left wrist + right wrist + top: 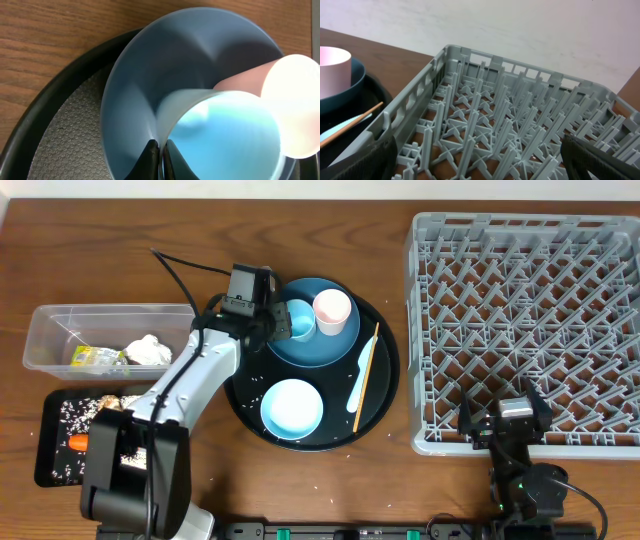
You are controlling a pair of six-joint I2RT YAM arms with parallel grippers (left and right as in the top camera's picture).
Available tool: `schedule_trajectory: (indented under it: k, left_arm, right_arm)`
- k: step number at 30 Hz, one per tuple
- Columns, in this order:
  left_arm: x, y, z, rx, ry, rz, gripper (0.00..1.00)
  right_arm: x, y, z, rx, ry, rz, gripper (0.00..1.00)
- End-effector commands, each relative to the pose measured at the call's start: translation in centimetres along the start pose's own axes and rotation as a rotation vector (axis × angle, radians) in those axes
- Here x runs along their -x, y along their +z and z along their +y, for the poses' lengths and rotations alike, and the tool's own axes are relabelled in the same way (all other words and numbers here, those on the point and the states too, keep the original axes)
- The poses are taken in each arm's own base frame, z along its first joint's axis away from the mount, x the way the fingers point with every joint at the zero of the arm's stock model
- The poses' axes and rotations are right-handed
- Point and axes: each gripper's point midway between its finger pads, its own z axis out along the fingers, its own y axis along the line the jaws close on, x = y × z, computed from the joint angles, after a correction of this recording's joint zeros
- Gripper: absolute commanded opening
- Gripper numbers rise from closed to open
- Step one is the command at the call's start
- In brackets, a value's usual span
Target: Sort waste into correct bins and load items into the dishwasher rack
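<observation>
Seen from overhead, the left gripper (278,322) was clenched on the left rim of the small light-blue cup (298,320). The cup stood on the dark blue plate (318,352) just beside the small pink cup (332,310), inside the large round black tray (386,395). A strip of bare brown wooden table (403,300) separated the tray's right edge from the large square grey plastic dishwasher rack (525,310). In the left wrist view, both fingers (149,161) pinched the cup's thin wall, with the plate's rim close on the left. In the right wrist view, the right gripper (480,165) was released, its jaws spread wide over the rack's near edge.
</observation>
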Motion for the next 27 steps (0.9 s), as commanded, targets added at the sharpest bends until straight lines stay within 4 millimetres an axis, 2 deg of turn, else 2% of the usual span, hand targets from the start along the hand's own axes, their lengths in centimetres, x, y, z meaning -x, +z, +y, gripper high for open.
schedule_trajectory:
  k: [1,8,12,17,22,24,27]
  left_arm:
    - [1.2,-1.2,-0.6,-0.024,0.007,-0.038,0.06]
    - [0.8,-1.3,-0.5,-0.017,0.005,-0.023,0.06]
    - [1.8,-2.9,-0.5,-0.026,0.0,-0.062,0.06]
    - [3.1,-7.5,-0.1,-0.033,-0.02,-0.133,0.06]
    - [2.4,-12.6,1.3,-0.047,-0.07,-0.146,0.06]
    - [1.8,-14.1,1.0,-0.115,-0.079,-0.131,0.06]
    - [1.1,-16.6,-1.1,-0.335,-0.039,-0.1,0.06]
  right_arm:
    - [-0.2,0.0,-0.1,-0.006,-0.005,0.007,0.99]
    - [-0.2,0.0,-0.1,-0.006,-0.005,0.007,0.99]
    - [-0.2,0.0,-0.1,-0.006,-0.005,0.007,0.99]
    - [-0.2,0.0,-0.1,-0.006,-0.005,0.007,0.99]
    - [-0.2,0.0,-0.1,-0.006,-0.005,0.007,0.99]
    - [-0.2,0.0,-0.1,-0.006,-0.005,0.007,0.99]
    - [-0.2,0.0,-0.1,-0.006,-0.005,0.007,0.99]
